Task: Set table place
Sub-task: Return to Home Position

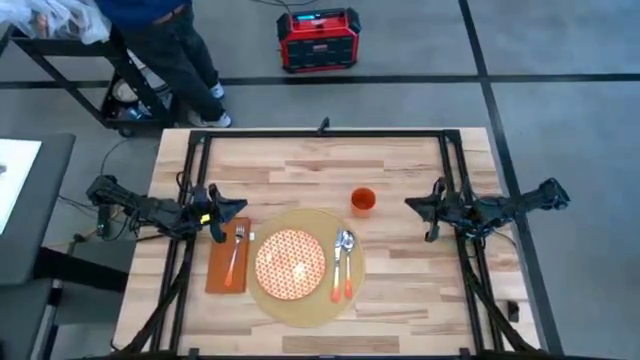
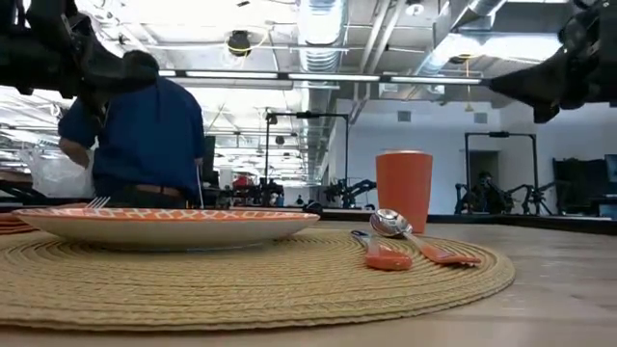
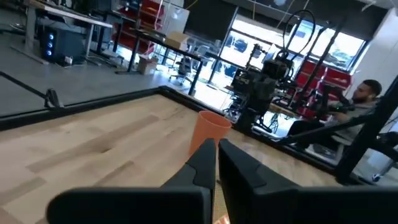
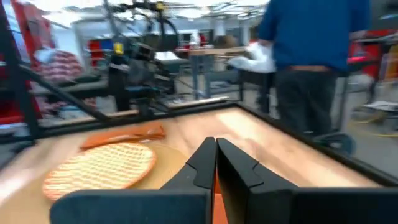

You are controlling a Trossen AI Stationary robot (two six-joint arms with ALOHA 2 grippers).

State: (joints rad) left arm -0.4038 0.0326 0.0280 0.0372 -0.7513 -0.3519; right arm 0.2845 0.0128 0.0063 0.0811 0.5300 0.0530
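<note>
The round tan placemat (image 1: 318, 307) lies on the wooden table (image 1: 400, 300) near the front middle. An orange-and-white plate (image 1: 291, 265) rests flat on it, with a spoon and a second orange-handled utensil (image 1: 343, 262) lying to its right. A rust-orange napkin (image 1: 226, 268) lies left of the mat with a fork (image 1: 237, 250) on it. An orange cup (image 1: 362, 202) stands upright behind the mat. My left gripper (image 1: 243, 207) hovers shut above the napkin's far end. My right gripper (image 1: 408, 204) hovers shut to the right of the cup. Neither holds anything.
Black frame rails (image 1: 320, 133) run along the table's far edge and down both sides. A person in blue (image 1: 165, 30) stands beyond the far left corner beside a cart. A red box (image 1: 318, 38) sits on the floor behind the table.
</note>
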